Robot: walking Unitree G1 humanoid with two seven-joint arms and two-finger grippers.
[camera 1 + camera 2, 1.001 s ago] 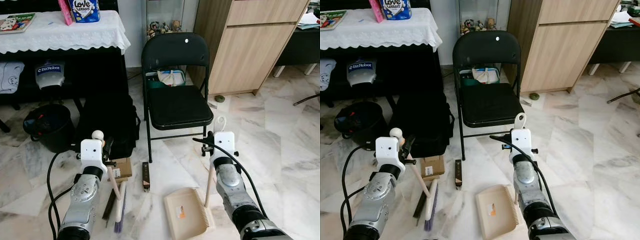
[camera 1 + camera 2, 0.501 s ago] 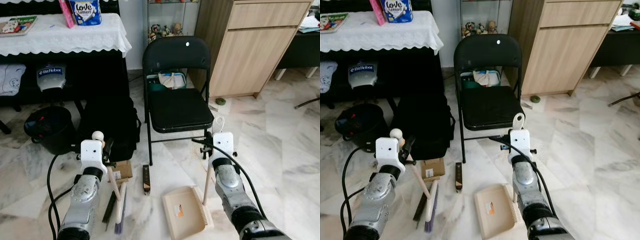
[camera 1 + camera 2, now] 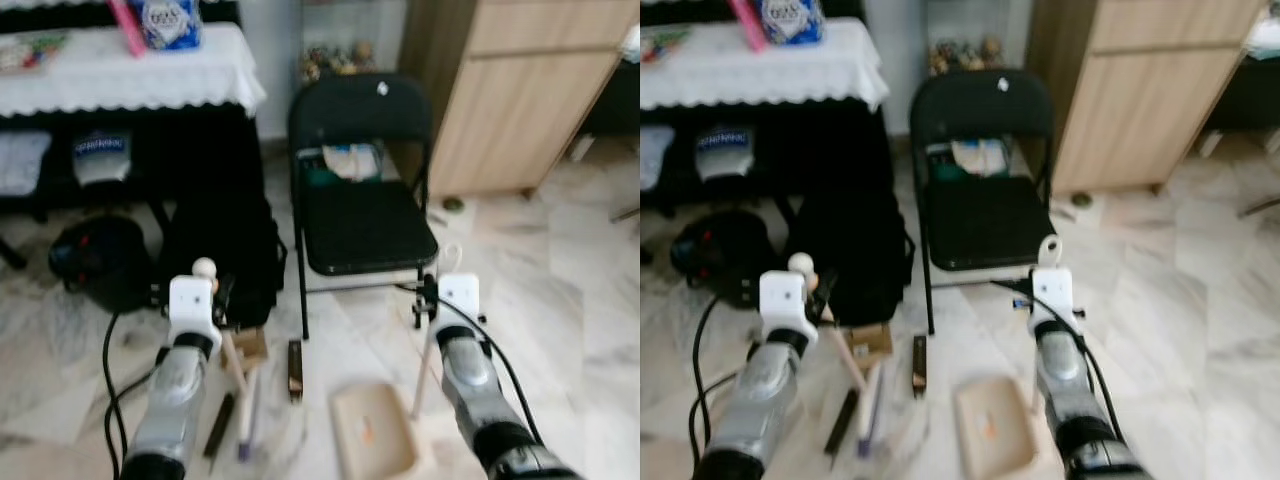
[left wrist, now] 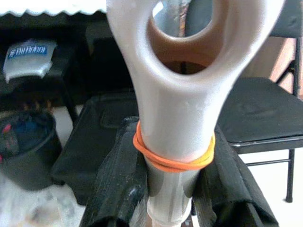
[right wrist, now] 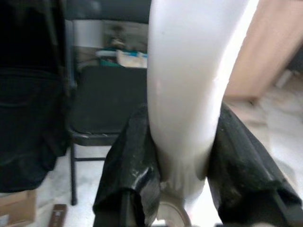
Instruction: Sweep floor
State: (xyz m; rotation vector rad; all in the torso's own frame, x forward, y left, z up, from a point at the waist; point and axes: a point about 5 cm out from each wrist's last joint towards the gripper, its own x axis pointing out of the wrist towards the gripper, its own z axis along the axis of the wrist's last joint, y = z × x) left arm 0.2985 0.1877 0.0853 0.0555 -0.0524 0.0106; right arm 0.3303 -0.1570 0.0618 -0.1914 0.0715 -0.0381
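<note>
The left gripper (image 4: 173,189) fingers are clamping the brush handle (image 4: 177,118); its bristles are resting on the floor (image 3: 560,260). The right gripper (image 5: 182,182) fingers are pinching the dustpan handle (image 5: 189,85), the dustpan (image 3: 373,443) lying below.

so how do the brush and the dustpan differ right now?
The brush is narrow, its handle slanting up to the left hand; the dustpan is a broad flat tray, its handle nearly upright in the right hand. An orange band wraps the brush handle; the dustpan's is plain. Both are cream and gripped.
</note>
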